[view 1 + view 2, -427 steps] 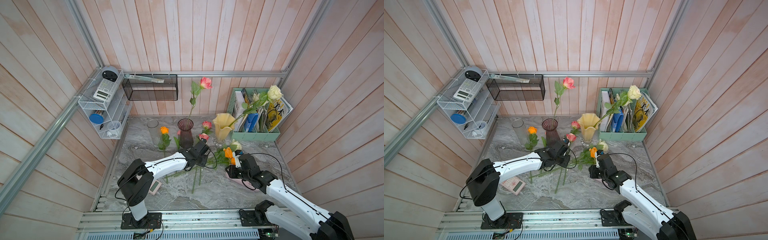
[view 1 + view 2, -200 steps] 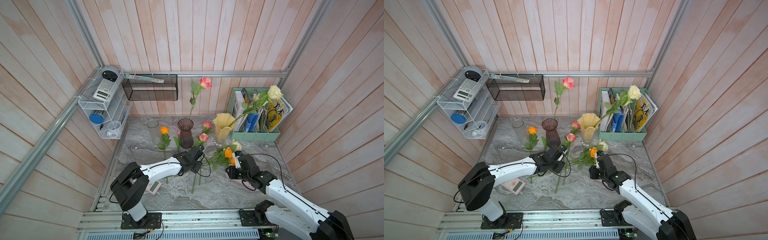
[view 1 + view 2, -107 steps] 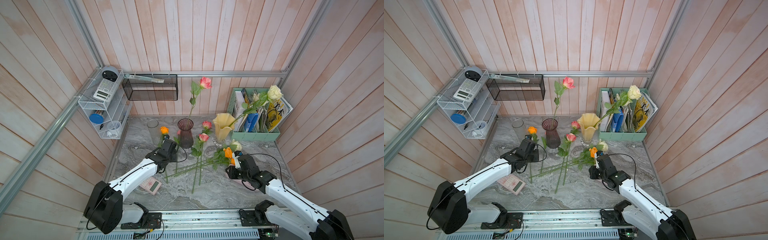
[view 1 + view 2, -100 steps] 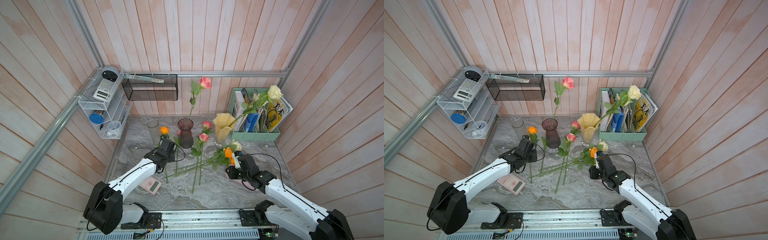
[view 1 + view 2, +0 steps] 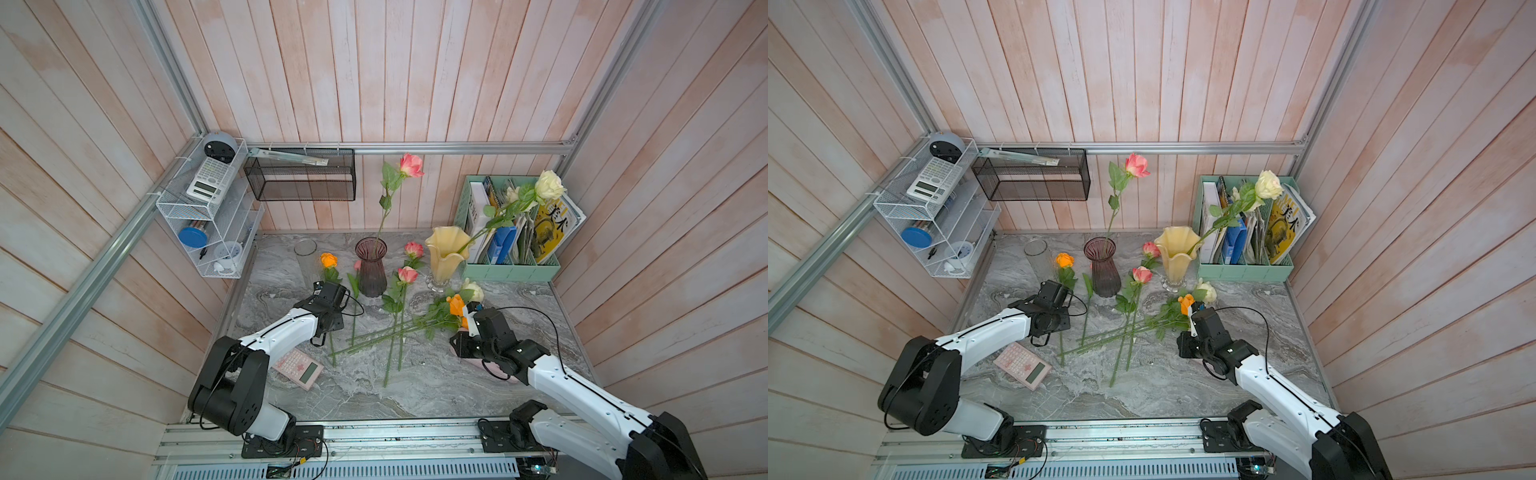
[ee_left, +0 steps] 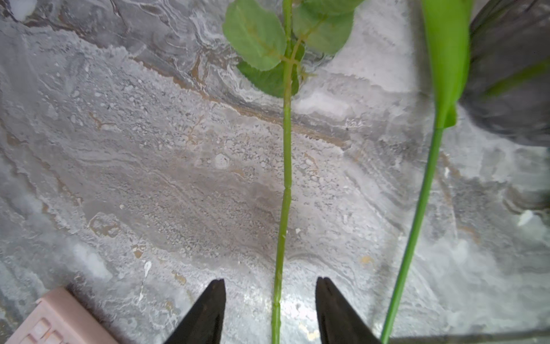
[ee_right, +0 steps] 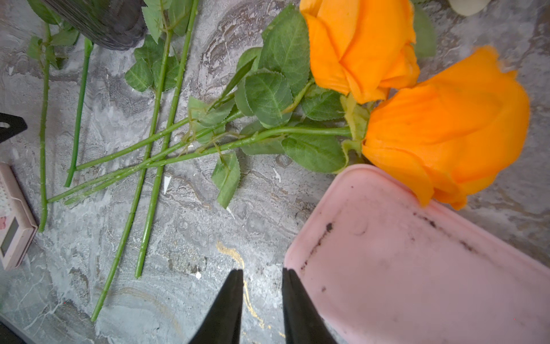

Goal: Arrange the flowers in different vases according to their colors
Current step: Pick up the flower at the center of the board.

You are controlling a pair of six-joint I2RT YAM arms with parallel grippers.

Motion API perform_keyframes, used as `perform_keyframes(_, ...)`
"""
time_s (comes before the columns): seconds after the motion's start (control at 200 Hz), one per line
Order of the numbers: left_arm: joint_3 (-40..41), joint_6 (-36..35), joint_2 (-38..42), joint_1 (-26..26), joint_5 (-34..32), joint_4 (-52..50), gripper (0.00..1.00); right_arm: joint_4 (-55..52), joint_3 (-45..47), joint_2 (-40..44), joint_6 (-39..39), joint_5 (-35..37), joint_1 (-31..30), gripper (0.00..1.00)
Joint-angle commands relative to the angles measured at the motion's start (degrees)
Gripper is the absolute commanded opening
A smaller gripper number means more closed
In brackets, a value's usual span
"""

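Vases stand beyond both grippers on the marble table (image 5: 415, 395): the yellow vase (image 5: 445, 253) holds a cream rose (image 5: 548, 186), the purple vase (image 5: 371, 266) holds a pink rose (image 5: 411, 165), and the clear glass vase (image 5: 306, 253) is nearest the left gripper (image 6: 269, 283). Loose flowers (image 5: 436, 316) lie crossed between the grippers. Two orange roses (image 7: 357, 44) lie just ahead of the right gripper (image 7: 262, 271), whose narrowly parted jaws hold nothing beside a pink tray (image 7: 416, 268). The left jaws stand wide astride another orange rose's stem (image 6: 285, 166), not touching it.

A pink calculator (image 5: 298, 368) lies on the marble table (image 5: 415, 395). At the back stands a mint file holder (image 5: 511, 272). A mesh basket (image 5: 300, 183) and a wire shelf (image 5: 195, 208) hang on the walls.
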State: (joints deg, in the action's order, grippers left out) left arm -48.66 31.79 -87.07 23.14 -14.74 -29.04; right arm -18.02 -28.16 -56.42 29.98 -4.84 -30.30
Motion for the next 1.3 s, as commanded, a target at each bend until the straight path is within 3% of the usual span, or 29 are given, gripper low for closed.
perform_keyframes(0.0, -1.78, 0.48, -2.09, -0.31, 1.08, 1.8, 0.54, 0.82, -0.35, 0.01, -0.18, -0.56, 0.16, 0.29)
perform_keyframes(0.505, -0.76, -0.06, -8.58, -1.82, 4.83, 7.87, 0.37, 1.06, -0.47, -0.99, 0.35, -1.2, 0.22, 0.29)
perform_keyframes(0.985, -1.78, -2.52, -6.05, -1.79, 3.85, 8.75, 0.0, 0.67, -0.53, -1.06, 0.35, -0.7, 0.2, 0.3)
perform_keyframes(1.295, -4.67, -6.15, 3.53, -1.35, 4.46, 4.85, 0.0, 0.68, -1.17, -3.02, 0.43, -0.76, 0.16, 0.3)
